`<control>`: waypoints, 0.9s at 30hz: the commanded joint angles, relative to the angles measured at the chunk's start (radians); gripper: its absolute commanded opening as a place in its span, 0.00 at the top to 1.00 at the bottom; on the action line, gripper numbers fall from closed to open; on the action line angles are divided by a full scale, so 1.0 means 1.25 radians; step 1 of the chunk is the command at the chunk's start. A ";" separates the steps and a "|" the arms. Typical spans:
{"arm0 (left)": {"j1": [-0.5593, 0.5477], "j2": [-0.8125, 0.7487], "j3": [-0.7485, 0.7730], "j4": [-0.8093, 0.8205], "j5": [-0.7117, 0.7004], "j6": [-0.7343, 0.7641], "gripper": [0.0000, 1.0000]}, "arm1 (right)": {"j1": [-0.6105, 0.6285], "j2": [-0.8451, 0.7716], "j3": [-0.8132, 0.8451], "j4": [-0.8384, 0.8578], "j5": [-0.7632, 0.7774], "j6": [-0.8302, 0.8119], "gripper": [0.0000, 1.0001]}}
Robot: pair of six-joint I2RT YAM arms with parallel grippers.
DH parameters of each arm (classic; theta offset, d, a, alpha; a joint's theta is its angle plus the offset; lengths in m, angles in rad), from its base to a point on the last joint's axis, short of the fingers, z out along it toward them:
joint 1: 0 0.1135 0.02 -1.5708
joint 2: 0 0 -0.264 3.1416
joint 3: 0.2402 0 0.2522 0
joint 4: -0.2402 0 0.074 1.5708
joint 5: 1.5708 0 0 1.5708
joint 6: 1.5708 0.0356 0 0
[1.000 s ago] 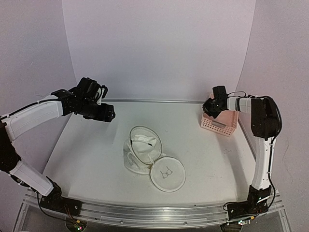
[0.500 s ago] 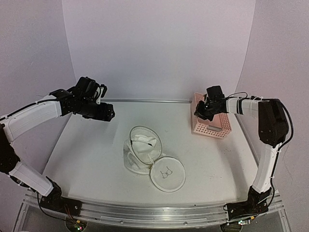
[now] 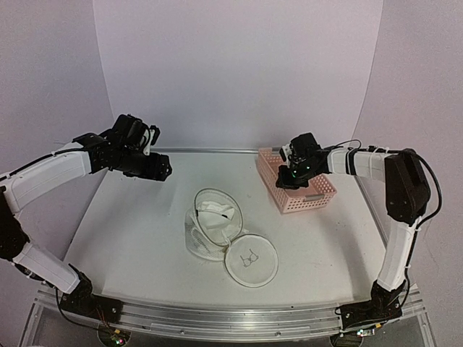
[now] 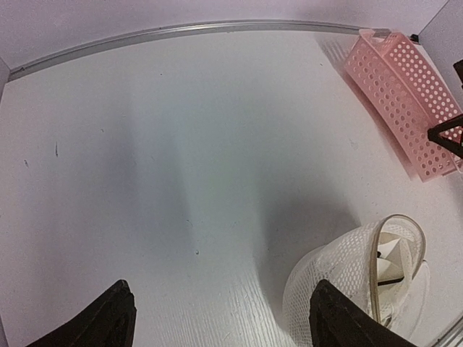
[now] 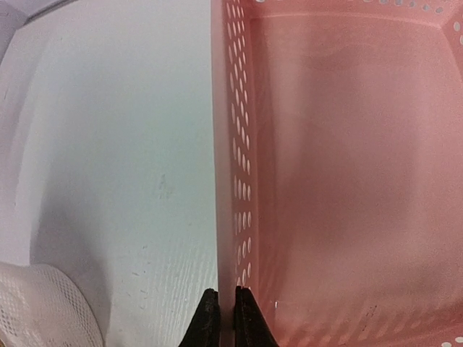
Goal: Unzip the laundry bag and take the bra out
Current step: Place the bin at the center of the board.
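Observation:
The laundry bag (image 3: 210, 235), a round white mesh pouch, lies open mid-table with its lid (image 3: 251, 260) flipped toward me, the black bra drawing on it. The white bra (image 3: 217, 210) with a black strap sits inside the open rim. My left gripper (image 3: 164, 173) is open and empty, hovering above the table to the far left of the bag. In the left wrist view (image 4: 224, 325) the bag (image 4: 340, 282) and the bra (image 4: 394, 251) show at lower right. My right gripper (image 3: 283, 181) is shut on the near-left wall of the pink basket (image 3: 309, 202); the right wrist view (image 5: 226, 318) shows the wall (image 5: 224, 181) pinched between the jaws.
The pink lattice basket stands at the back right, angled, its left end about a hand's width from the bag; it also shows in the left wrist view (image 4: 405, 94). A metal rail (image 3: 217, 151) runs along the table's far edge. Bag mesh (image 5: 36, 307) shows at the right wrist view's lower left.
My right gripper has pulled the pink basket leftward from the table's right edge toward the middle, turning it. The left arm and the bag have not moved.

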 commanded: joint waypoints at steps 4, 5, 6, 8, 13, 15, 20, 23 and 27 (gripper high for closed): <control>0.004 -0.034 0.005 0.027 0.013 -0.001 0.17 | 0.083 -0.064 -0.020 -0.027 -0.003 -0.105 1.00; 0.004 -0.032 0.005 0.026 0.015 -0.001 0.17 | 0.094 -0.066 -0.022 -0.029 0.003 -0.113 1.00; 0.005 -0.033 0.005 0.027 0.016 -0.001 0.17 | 0.104 -0.070 -0.026 -0.030 0.009 -0.121 1.00; 0.004 -0.033 0.005 0.027 0.019 -0.001 0.17 | 0.120 -0.075 -0.035 -0.033 0.022 -0.131 1.00; 0.004 -0.031 0.006 0.027 0.025 -0.001 0.17 | 0.153 -0.095 -0.062 -0.038 0.044 -0.151 1.00; 0.004 -0.031 0.006 0.027 0.029 -0.001 0.17 | 0.160 -0.097 -0.070 -0.038 0.042 -0.154 1.00; 0.004 -0.031 0.005 0.028 0.038 0.001 0.17 | 0.173 -0.091 -0.084 -0.025 0.057 -0.154 0.92; 0.004 -0.030 0.005 0.029 0.041 0.003 0.17 | 0.180 -0.090 -0.086 -0.018 0.069 -0.150 0.85; 0.004 -0.029 0.005 0.029 0.042 0.005 0.16 | 0.182 -0.102 -0.086 -0.012 0.085 -0.147 0.71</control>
